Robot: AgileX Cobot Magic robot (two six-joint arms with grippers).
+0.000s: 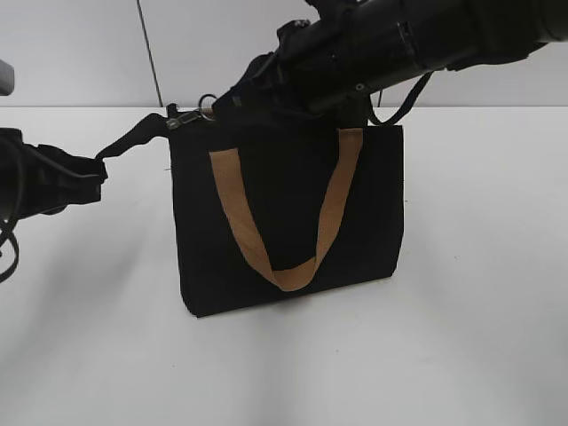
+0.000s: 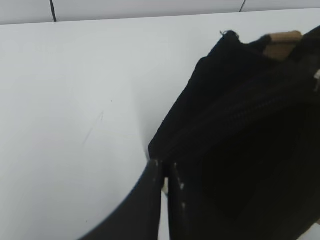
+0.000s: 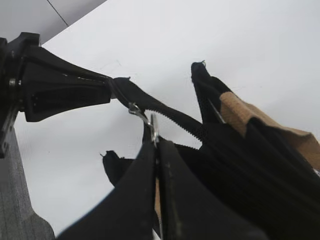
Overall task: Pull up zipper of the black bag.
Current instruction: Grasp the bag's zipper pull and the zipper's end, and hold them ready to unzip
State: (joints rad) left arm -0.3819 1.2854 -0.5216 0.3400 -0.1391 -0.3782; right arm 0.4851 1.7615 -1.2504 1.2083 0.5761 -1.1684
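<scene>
The black bag [image 1: 293, 213] stands upright on the white table, one tan handle [image 1: 328, 204] hanging down its front. A black zipper tail [image 1: 133, 135] stretches left from the bag's top left corner. My left gripper [image 1: 98, 169] is shut on the end of that tail; it also shows in the left wrist view [image 2: 164, 167]. My right gripper [image 1: 232, 96] reaches in from the upper right to the small silver zipper pull [image 1: 204, 111]. In the right wrist view the right gripper [image 3: 157, 145] is shut on the pull [image 3: 150, 122], with the zipper teeth [image 3: 175, 117] running behind it.
The white table [image 1: 479, 311] surrounds the bag, with a white wall behind. The right arm [image 1: 399, 40] crosses above the bag's top edge. In the right wrist view my left gripper [image 3: 65, 90] sits at the upper left.
</scene>
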